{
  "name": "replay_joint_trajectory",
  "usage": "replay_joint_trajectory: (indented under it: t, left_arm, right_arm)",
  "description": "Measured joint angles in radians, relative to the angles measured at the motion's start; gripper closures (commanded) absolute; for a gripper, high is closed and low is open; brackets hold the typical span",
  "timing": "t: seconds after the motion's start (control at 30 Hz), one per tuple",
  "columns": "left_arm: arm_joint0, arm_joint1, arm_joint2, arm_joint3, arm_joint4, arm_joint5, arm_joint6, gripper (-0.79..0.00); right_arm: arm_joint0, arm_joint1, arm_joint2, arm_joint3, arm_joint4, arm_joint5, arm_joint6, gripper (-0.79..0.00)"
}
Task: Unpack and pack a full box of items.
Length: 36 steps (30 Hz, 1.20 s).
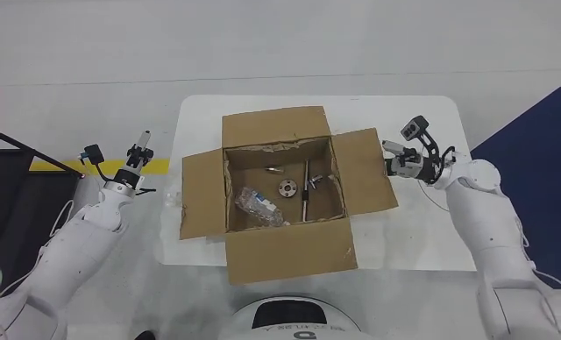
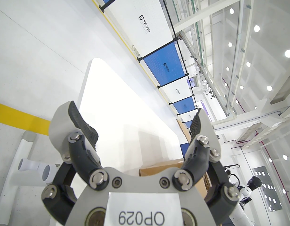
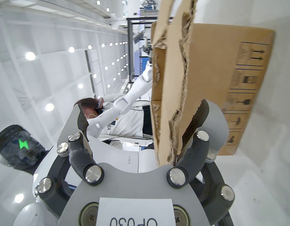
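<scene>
An open cardboard box [image 1: 280, 244] stands in the middle of the white table [image 1: 412, 235] with all its flaps spread outward. Inside lie a clear plastic bag of parts [image 1: 256, 205], a round metal flange [image 1: 286, 187] and a thin metal rod [image 1: 305, 193]. My right gripper [image 1: 389, 159] is at the outer edge of the box's right flap [image 1: 364, 169]. It is open, and the torn flap edge [image 3: 173, 109] stands between its fingers [image 3: 202, 116]. My left gripper [image 1: 141, 140] hangs off the table's left side, open with nothing in it [image 2: 135, 118].
A piece of clear plastic [image 1: 170, 199] lies at the table's left edge beside the box's left flap. A black frame [image 1: 31, 154] and a yellow floor line [image 1: 53, 164] lie left of the left arm. Bare tabletop [image 1: 421, 121] shows at the back right.
</scene>
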Motion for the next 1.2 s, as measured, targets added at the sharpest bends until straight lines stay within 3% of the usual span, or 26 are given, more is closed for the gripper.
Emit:
replay_joint_trajectory:
  t: [0.1,0.23,0.5,0.67,1.2]
  left_arm:
    - [0.0,0.0,0.0,0.0,0.0,0.0,0.0,-0.785]
    - [0.0,0.0,0.0,0.0,0.0,0.0,0.0,-0.785]
    - [0.0,0.0,0.0,0.0,0.0,0.0,0.0,-0.785]
    - [0.0,0.0,0.0,0.0,0.0,0.0,0.0,-0.785]
    - [0.0,0.0,0.0,0.0,0.0,0.0,0.0,-0.785]
  right_arm:
    - [-0.039,0.009,0.031,-0.075,0.072,0.006,0.006,-0.785]
    - [-0.067,0.023,0.021,-0.192,0.037,0.006,0.006,-0.785]
    - [-0.025,0.024,-0.113,-0.402,-0.076,0.006,0.006,-0.785]
    - [0.044,0.011,-0.203,-0.361,-0.122,0.007,0.003,-0.785]
    - [0.044,0.011,-0.202,-0.361,-0.13,0.007,0.002,-0.785]
